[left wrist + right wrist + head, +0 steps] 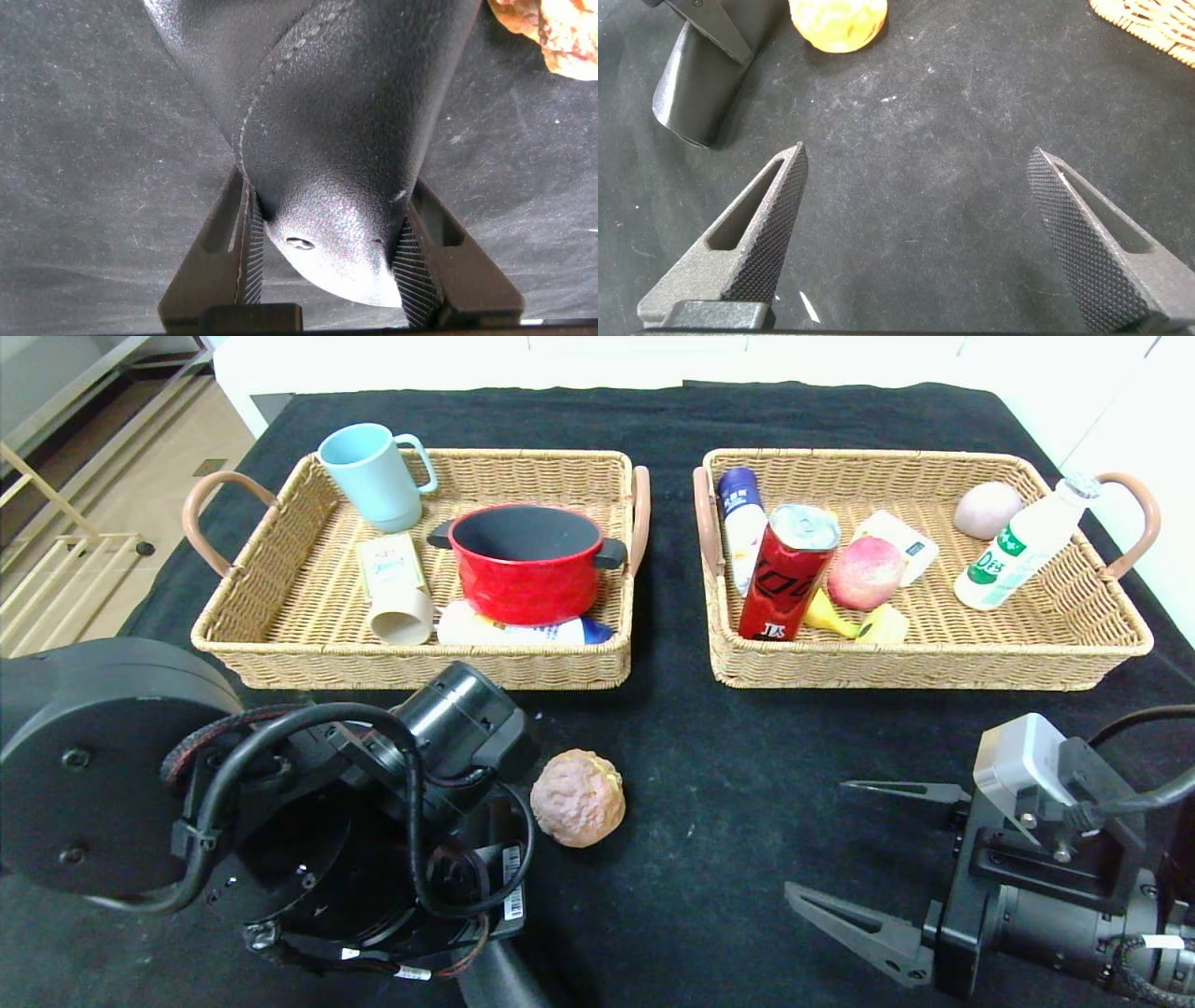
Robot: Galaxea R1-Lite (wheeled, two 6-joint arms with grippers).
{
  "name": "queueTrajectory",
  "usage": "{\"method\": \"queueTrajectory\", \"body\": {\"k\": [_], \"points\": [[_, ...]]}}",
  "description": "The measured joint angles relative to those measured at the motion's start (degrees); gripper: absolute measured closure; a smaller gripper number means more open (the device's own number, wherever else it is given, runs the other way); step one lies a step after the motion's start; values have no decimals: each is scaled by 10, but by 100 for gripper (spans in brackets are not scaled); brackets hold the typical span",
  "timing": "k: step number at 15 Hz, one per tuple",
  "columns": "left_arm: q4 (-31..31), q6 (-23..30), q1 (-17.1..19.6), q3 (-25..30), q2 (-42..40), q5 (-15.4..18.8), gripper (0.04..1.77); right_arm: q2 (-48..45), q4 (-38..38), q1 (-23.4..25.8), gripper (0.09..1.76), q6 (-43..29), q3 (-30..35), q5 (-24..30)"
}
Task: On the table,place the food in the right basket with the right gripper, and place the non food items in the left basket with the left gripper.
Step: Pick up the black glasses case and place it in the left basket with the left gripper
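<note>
Left end effector [327, 266] clamped on the dark textured object [327, 121]; I'd lift straight, clearing the bun [578, 797], right end effector [924, 243] spread wide.

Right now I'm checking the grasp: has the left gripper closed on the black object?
Yes, the left gripper pinches the black object between both pads.
</note>
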State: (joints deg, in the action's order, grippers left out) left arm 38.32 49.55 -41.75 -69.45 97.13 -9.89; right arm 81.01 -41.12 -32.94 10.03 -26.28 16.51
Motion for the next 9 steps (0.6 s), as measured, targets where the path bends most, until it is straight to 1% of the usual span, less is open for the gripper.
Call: {"method": "queueTrajectory", "body": {"k": [9], "points": [[2,-1,0,-6,-3,-1,99,1,0,-7,14,-1,2,0]]}}
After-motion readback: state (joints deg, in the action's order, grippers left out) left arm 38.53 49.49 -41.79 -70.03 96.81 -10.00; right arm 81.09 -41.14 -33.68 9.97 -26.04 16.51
